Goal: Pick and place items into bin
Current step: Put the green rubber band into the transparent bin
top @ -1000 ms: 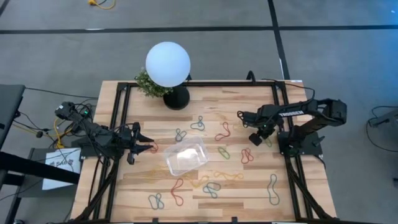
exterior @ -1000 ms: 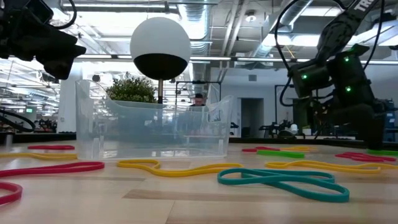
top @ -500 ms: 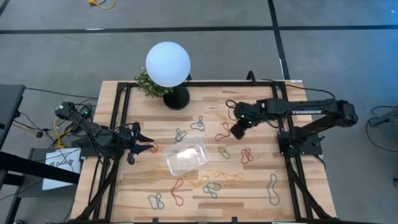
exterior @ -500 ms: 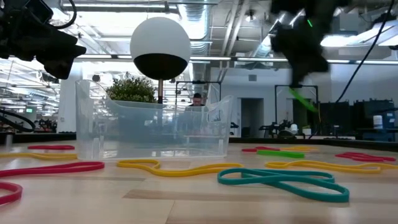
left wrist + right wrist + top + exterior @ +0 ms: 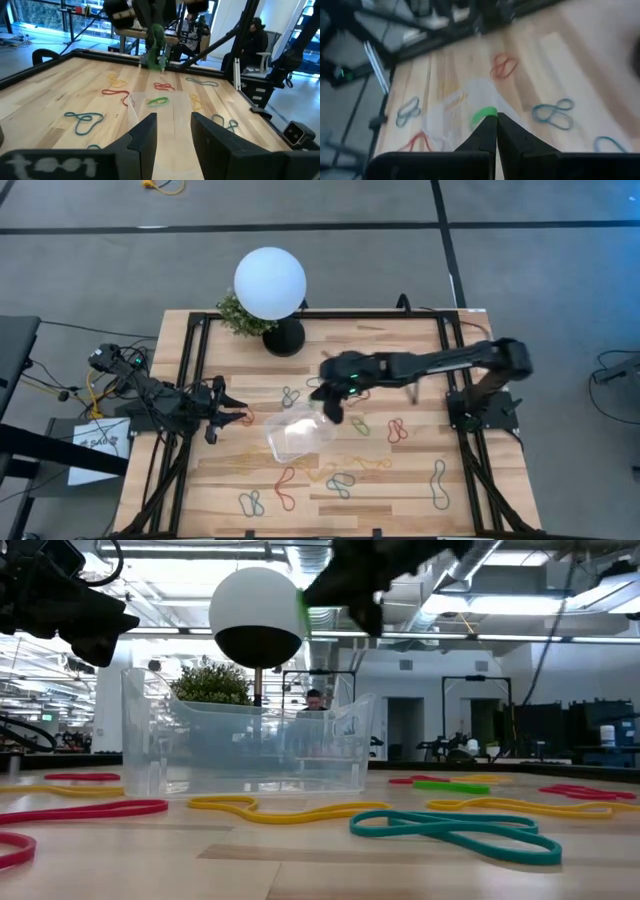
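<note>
right pincer: my right pincer (image 5: 333, 406) pressed together, pinching a green band (image 5: 484, 114) at its tip; hanging over the near-corner rim of the bin (image 5: 298, 432), above the table (image 5: 420, 490)
held band: dangles below my pincer tips in the left wrist view (image 5: 155, 47); only a short green stub shows past the tips in my own wrist view
bin: clear tray just below and slightly ahead of my right pincer; looks like nothing is in it, not certain
left pincer: my left pincer (image 5: 236, 417) spread, holding nothing, waiting well off to the far side of the bin from my right pincer
other bands: red, blue, yellow and green loops lie on the table all round the bin, e.g. a teal band (image 5: 455, 832) and a yellow band (image 5: 290, 809) in front of it
step in hand: carry the green band over the bin and drop it
how to do it well: I judge I should move further over the bin's middle before letting go, since the loop hangs near the rim and could drape over the wall; come lower so it does not bounce out; spread fully so it does not cling
hard to see: my right pincer is blurred in the low view (image 5: 345, 580); how much of the band is pinched I cannot tell; bin walls see-through, edges hard to trace from above
</note>
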